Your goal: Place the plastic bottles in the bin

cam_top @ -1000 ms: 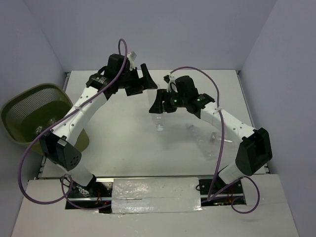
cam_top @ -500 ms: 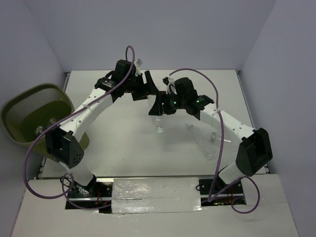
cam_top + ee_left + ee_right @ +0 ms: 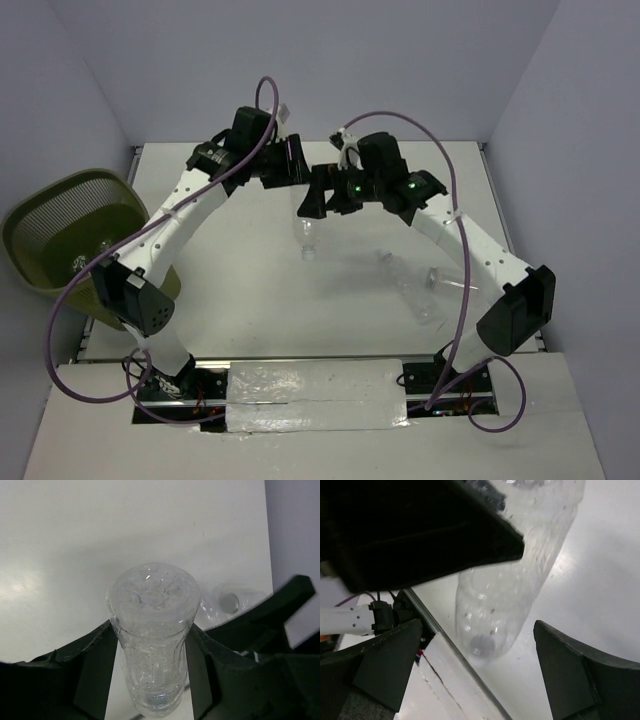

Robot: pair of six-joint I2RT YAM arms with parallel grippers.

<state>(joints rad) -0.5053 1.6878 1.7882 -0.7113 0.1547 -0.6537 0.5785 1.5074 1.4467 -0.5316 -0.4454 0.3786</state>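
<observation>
Left wrist view, frame centre: left gripper [image 3: 149, 656] clamps a small clear crinkled plastic bottle [image 3: 152, 611]; right gripper [image 3: 482, 666] fingers stand wide apart around it.

Clear bottle [image 3: 512, 575] hangs — claw [image 3: 477, 627] spread wide around it.

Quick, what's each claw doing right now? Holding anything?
Left gripper: closed on a clear plastic bottle.
Right gripper: open, holding nothing; its fingers stand clear of that bottle.
</observation>
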